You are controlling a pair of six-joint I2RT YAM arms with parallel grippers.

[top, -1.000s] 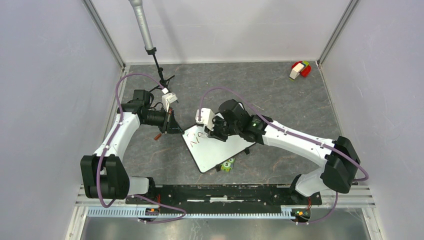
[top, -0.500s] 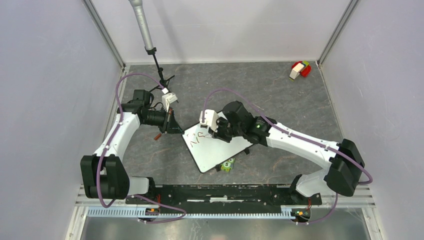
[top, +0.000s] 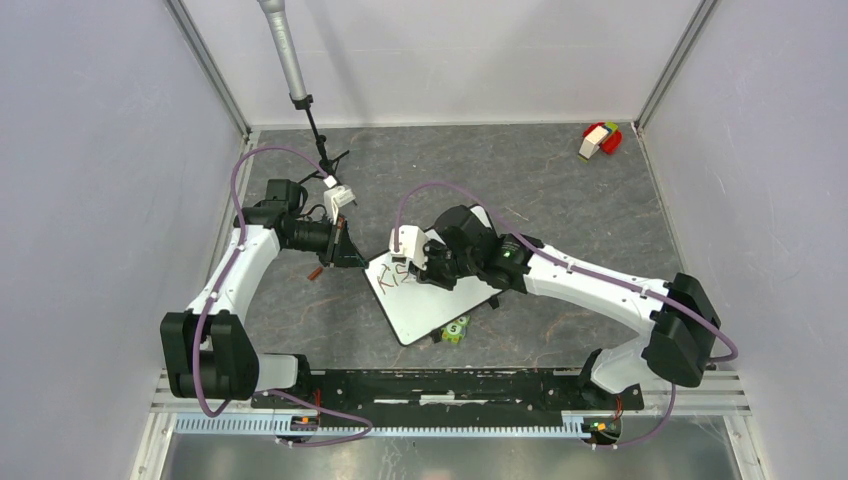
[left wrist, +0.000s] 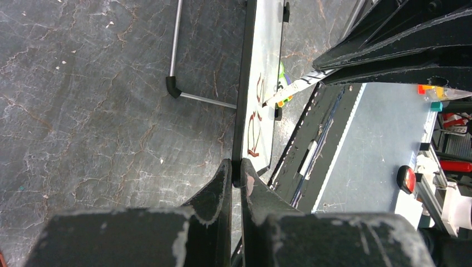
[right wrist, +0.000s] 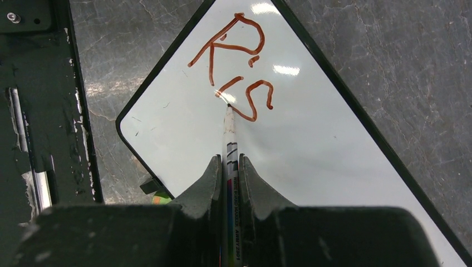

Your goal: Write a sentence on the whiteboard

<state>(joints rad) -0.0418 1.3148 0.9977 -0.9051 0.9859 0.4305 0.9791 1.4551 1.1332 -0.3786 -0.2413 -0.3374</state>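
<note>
The whiteboard (top: pixel 440 300) sits edge-pinched in the left hand (left wrist: pixel 234 167), the right hand's (right wrist: pixel 228 161) clamped marker (right wrist: pixel 229 133) touching it.

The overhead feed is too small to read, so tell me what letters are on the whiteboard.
Observer: The right wrist view shows the writing as "R", "i", "s", reddish-brown, on the whiteboard.
Operator: Report the marker tip.
Observer: The marker, pinched in the right gripper, has its tip on the board beside the "s".
Operator: Describe the left gripper's hold.
Observer: The left gripper is shut on the board's black rim, near a corner.
</note>
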